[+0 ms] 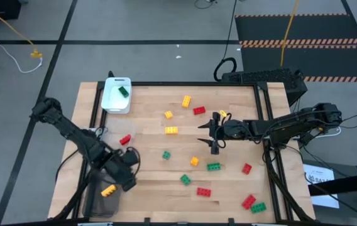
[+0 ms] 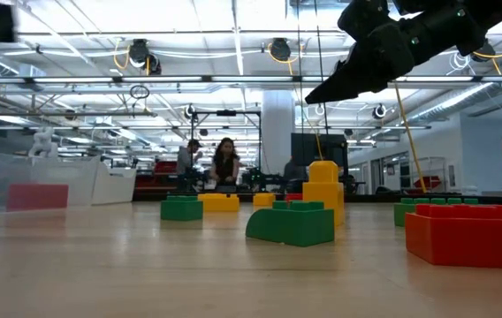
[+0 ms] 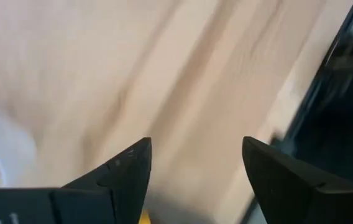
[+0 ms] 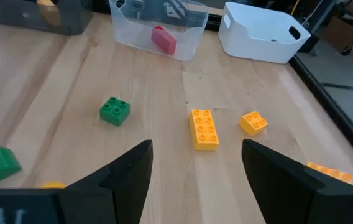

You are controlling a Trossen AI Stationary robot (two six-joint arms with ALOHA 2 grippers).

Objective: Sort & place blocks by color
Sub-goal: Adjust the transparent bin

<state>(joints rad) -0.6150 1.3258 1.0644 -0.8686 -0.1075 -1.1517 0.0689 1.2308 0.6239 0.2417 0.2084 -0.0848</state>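
Two people (image 2: 209, 165) appear beyond the table, low view only.

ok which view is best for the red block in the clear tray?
Right wrist view: the red block lies in the clear tray, unobstructed. High view shows it only tiny, beside the left arm. Low and left wrist views don't show it.

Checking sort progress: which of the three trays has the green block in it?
The white tray, at the table's far left corner. Its green block shows inside; the clear tray holds a red one, the dark tray a yellow one.
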